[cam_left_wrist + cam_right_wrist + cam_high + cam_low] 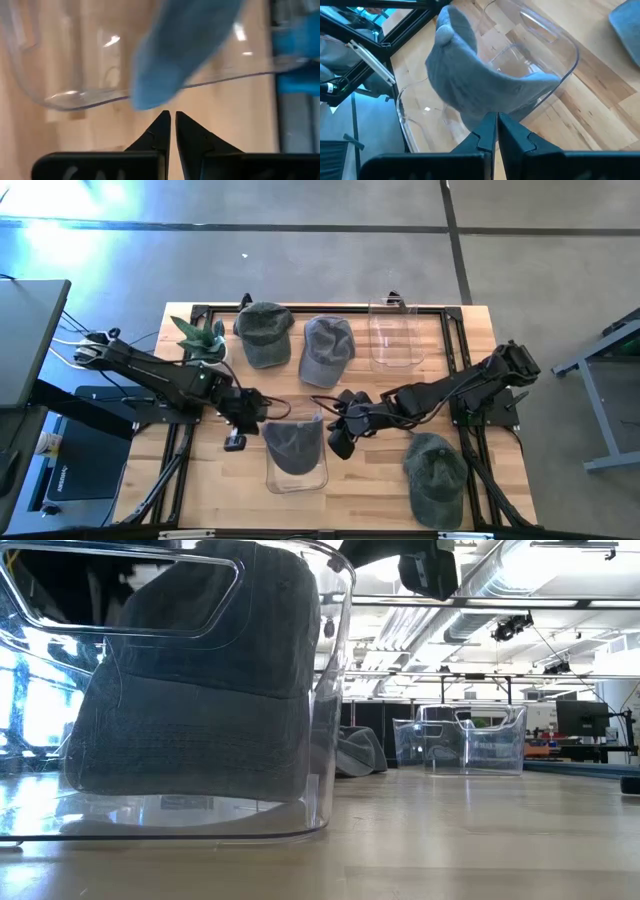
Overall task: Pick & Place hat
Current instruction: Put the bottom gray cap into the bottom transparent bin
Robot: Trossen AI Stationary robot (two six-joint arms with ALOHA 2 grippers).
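I see both jaws pressed together beside the clear plastic bin; the grey fabric cap could snag and tip out.

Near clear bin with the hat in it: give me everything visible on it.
The near bin is clear plastic with rounded corners and a handle cutout high in one wall. It stands upright on the table's front half. A grey denim-looking hat sits in it, filling most of it and rising above the rim. Neither gripper touches the bin.
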